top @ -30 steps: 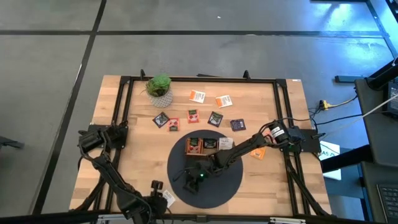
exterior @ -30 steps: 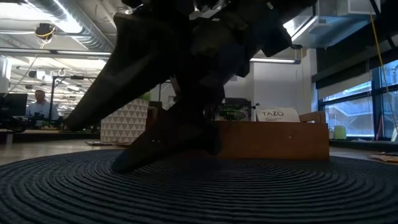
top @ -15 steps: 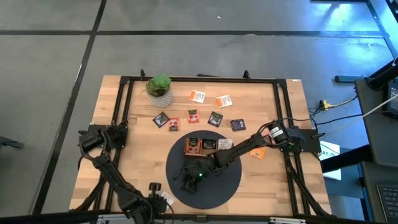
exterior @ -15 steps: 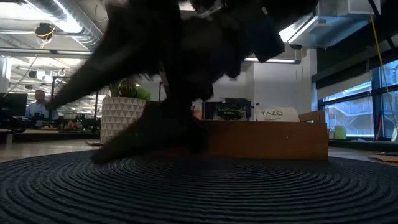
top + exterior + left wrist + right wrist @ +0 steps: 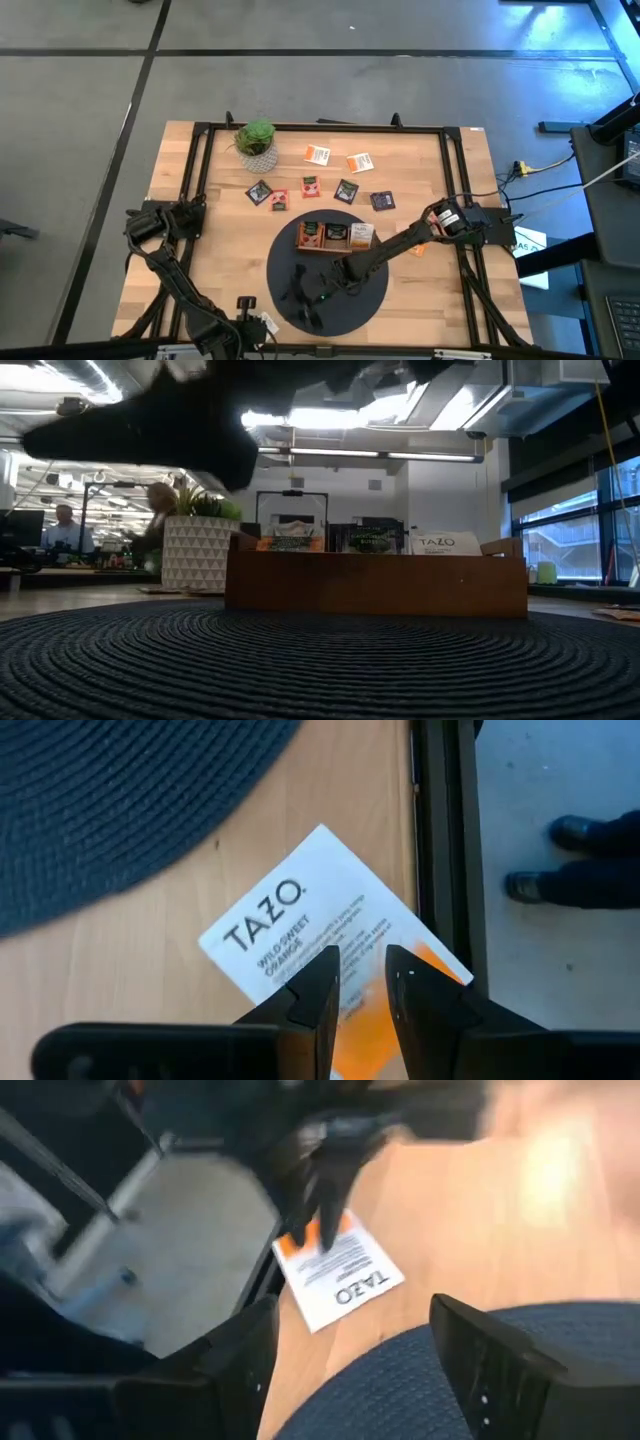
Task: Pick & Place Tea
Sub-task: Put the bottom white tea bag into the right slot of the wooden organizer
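Tea packets lie in several spots in the high view: two white-orange ones [image 5: 338, 158] at upper centre of the wooden table [image 5: 200, 260], a loose row of dark and red ones [image 5: 310, 190] just below them, right of the potted plant [image 5: 256, 139], and more standing in the wooden tray [image 5: 335, 237] at the upper edge of the round dark mat [image 5: 370, 290] at centre. At the bottom edge, left of centre, the left gripper [image 5: 258, 318] sits on a white-orange packet [image 5: 320, 935] lying flat on bare wood just off the mat, beside the black frame rail. In the left wrist view its fingers [image 5: 310, 1005] stand narrowly apart with the packet's orange end between them, but I cannot tell whether they actually clamp it. The right gripper [image 5: 305, 290] hangs over the lower part of the mat; its fingers [image 5: 235, 1350] are spread wide with nothing between them. In the low view the tray [image 5: 375, 585] shows three packets upright above its wall.
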`<state>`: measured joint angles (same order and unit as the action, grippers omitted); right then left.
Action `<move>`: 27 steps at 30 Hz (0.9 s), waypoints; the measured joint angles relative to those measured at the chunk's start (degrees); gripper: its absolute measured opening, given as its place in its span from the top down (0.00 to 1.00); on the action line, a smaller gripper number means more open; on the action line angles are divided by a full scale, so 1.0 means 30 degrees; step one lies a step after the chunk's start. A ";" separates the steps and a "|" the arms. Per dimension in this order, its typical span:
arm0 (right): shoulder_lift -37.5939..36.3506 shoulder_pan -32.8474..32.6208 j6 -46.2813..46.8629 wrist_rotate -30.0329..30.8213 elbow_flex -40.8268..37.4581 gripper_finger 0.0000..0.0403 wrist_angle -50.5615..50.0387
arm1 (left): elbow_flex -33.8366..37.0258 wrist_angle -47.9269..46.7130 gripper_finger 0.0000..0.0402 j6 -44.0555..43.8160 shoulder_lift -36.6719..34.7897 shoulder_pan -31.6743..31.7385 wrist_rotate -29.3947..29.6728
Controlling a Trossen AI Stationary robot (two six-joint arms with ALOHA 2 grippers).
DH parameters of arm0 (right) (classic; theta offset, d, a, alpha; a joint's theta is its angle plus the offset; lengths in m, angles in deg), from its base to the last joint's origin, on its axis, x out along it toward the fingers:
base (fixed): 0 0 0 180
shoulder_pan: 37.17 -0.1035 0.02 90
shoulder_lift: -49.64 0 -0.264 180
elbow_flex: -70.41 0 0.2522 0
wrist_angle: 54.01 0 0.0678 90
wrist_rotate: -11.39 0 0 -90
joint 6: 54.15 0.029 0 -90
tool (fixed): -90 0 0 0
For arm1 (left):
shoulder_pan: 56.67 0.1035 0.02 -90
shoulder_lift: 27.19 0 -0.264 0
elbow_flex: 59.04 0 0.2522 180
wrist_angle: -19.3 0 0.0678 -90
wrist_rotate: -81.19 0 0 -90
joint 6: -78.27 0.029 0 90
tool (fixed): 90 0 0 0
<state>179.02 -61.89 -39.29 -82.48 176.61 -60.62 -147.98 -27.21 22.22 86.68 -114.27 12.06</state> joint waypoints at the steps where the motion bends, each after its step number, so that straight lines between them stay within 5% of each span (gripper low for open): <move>1: -0.0004 -0.0188 -0.0735 0.0431 0.0007 0.36 -0.0019 | -0.0002 -0.0170 0.80 -0.0672 -0.0015 -0.0002 -0.0023; 7: 0.0000 -0.0653 -0.1134 0.2531 0.0029 0.36 -0.0019 | 0.0005 -0.0340 0.80 -0.3052 -0.0073 -0.0434 0.0815; 12: 0.0000 -0.0725 -0.1024 0.2939 0.0036 0.36 -0.0194 | -0.0002 0.0501 0.80 -0.1475 -0.0114 -0.0579 0.2237; 27: -0.0007 -0.0717 -0.1008 0.2933 0.0036 0.36 -0.1010 | -0.0002 0.2237 0.80 0.0043 -0.0160 0.0459 0.0426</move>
<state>179.00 -64.04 -42.31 -73.68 176.72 -63.65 -147.98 -20.50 22.35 86.19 -112.89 13.34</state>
